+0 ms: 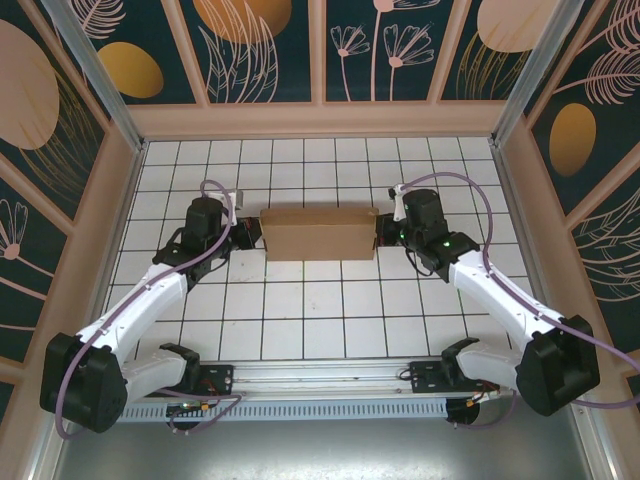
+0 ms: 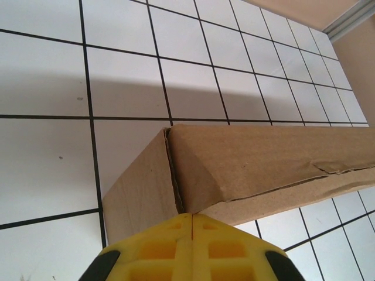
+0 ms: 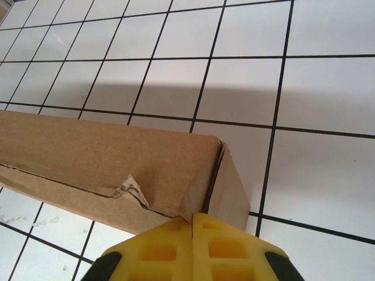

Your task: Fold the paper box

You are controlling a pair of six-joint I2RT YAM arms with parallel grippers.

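The paper box (image 1: 320, 232) is a brown carton folded into a long closed shape, lying across the tiled floor between both arms. My left gripper (image 1: 256, 233) is at its left end and my right gripper (image 1: 381, 232) at its right end. In the left wrist view the yellow fingers (image 2: 158, 249) are shut, and the gripper's tip (image 2: 192, 216) touches the box (image 2: 263, 158) at its near corner seam. In the right wrist view the gripper (image 3: 193, 216) is shut too, its tip against the box (image 3: 117, 152) at the end-flap seam. A small tear (image 3: 132, 187) marks the lid edge.
White tiled floor (image 1: 320, 310) with black grid lines lies in front of and behind the box. Wooden walls (image 1: 320, 120) with patterned panels enclose the cell. The arm bases (image 1: 210, 378) sit on a rail at the near edge.
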